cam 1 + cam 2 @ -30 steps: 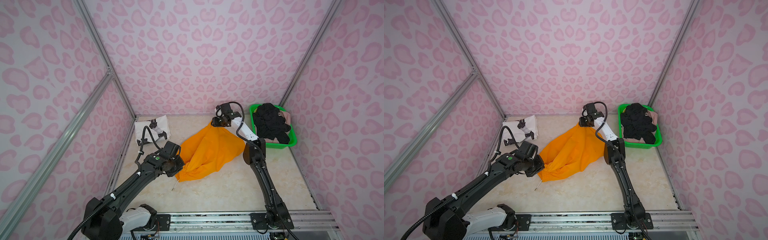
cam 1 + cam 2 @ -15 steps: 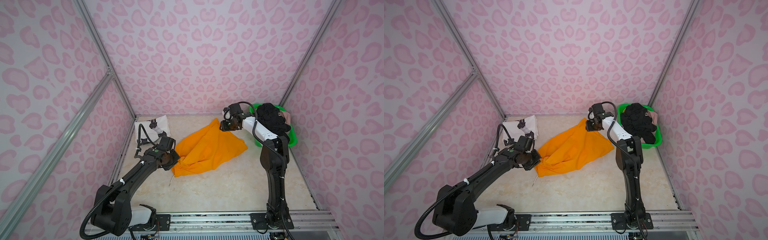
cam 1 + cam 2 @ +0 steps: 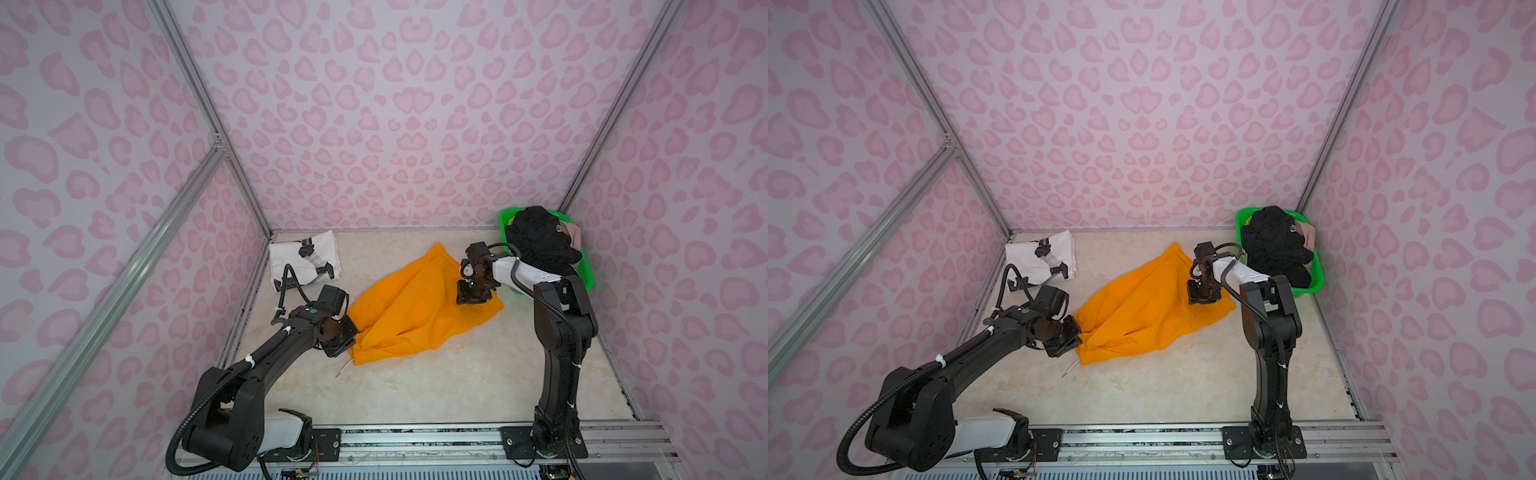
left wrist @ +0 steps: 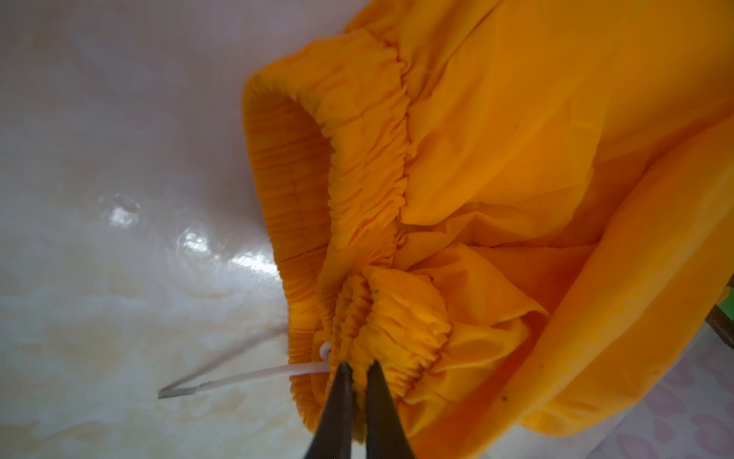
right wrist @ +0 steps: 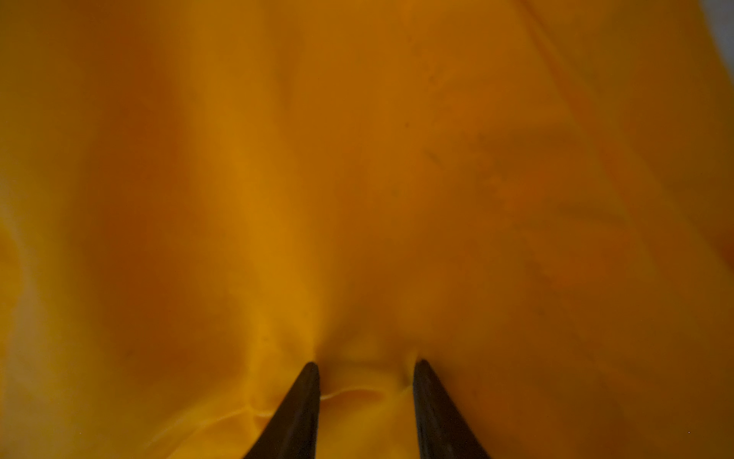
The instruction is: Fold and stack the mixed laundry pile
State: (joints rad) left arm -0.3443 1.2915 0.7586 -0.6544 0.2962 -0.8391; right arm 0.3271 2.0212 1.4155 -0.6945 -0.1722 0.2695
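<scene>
Top views overhead, same scene; wrist views against orange shorts (image 4: 516,159)

You have a green plastic basket (image 3: 587,277) standing in the far right corner of the bench (image 3: 457,386), close against the walls (image 3: 395,104). The bench is cream and marbled. Its gloss shows best in the left wrist view, where bright glints sit on the surface (image 4: 119,278). In both top views the walls around you are pale pink with darker pink blotches. Aluminium struts (image 3: 598,137) run up the corners, and one brace (image 3: 104,299) slants across the left wall. A metal rail (image 3: 415,436) runs along the front edge of the bench.
</scene>
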